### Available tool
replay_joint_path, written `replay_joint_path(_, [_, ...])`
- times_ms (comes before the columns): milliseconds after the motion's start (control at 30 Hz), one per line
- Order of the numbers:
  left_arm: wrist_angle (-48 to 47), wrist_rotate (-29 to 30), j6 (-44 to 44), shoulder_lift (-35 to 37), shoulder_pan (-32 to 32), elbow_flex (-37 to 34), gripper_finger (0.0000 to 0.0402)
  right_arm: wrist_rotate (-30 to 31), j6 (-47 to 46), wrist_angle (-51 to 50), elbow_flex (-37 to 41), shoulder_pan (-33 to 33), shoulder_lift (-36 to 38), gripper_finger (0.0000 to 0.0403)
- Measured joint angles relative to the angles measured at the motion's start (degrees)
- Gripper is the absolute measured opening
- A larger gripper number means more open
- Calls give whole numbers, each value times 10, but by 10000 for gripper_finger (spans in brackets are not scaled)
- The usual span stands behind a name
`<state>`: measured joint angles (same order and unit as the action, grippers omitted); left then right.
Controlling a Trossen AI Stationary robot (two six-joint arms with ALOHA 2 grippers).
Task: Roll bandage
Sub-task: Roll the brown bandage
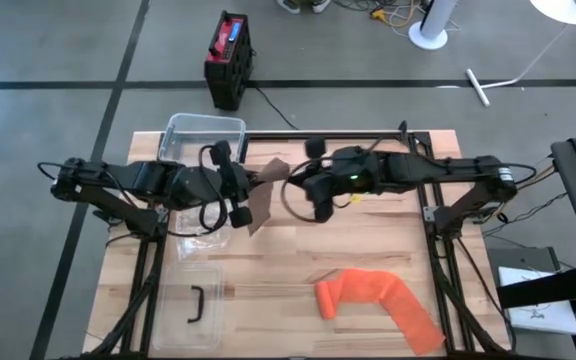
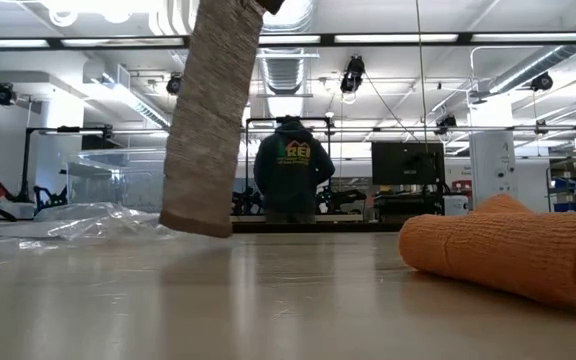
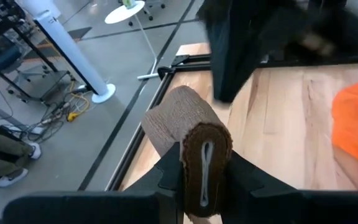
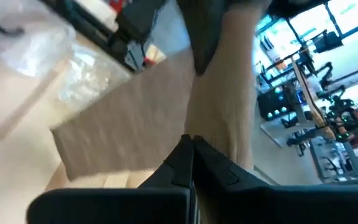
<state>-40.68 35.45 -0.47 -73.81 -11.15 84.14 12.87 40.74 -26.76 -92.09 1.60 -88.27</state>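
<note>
Workshop floor of grey concrete surrounded the table, a pale wooden top on a black frame; a person stood far behind it in the low view.

Item 1: brown bandage, held above the table's far-left part. Its rolled end sat clamped between the left hand's fingers, nearly closed on it; the loose tail hung down, its end hanging free above the table in the low view.

Item 2: right hand, fully closed, just beside the bandage near the far edge; whether it pinched the strip could not be told.

Item 3: orange bandage, lying unrolled near the front-right corner, untouched.

Item 4: clear tub at the far-left edge; lid at the front-left.

Handling note: rolling probably went best with the tail kept taut and straight, each turn aligned with the last, and the roll held firmly without crushing.
</note>
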Motion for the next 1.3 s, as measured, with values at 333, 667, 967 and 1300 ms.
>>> replay_joint_path(333, [214, -4, 101, 74, -37, -152, 52, -110, -126, 21, 29, -1, 84, 112])
replay_joint_path(667, [484, -80, 262, 154, -47, -333, 52, -145, -130, 217, 83, -1, 34, 221])
replay_joint_path(967, [521, -143, 340, 198, -52, -368, 52, -181, -224, 236, 83, -11, 10, 188])
replay_joint_path(1300, [544, -150, 378, 179, -53, -370, 52, -244, -281, 230, 82, -25, 7, 139])
